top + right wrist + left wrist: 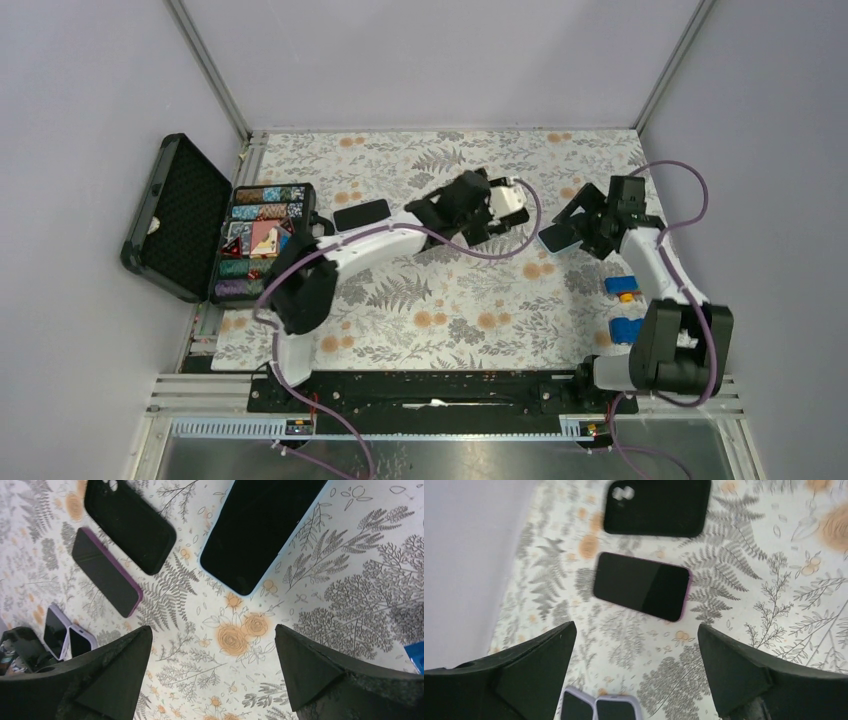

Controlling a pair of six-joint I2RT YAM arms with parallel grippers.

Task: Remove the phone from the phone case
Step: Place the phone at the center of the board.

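In the left wrist view a black phone case (656, 505) lies flat with its camera cutout showing. Just below it, apart from it, a purple-edged phone (641, 586) lies screen up. My left gripper (636, 626) hangs above the cloth on the near side of that phone, open, with nothing between its fingers. The right wrist view shows the same case (129, 525) and phone (105, 572) side by side at upper left. My right gripper (213, 628) is open and empty over bare cloth. In the top view the left gripper (480, 205) covers both case and phone.
A larger light-blue-edged phone (262, 530) lies by the right gripper (590, 225). A lavender folding item (599, 707) with two dark panels sits under the left wrist. An open chip case (262, 240) stands at the left edge. Two small blue objects (620, 285) lie at the right.
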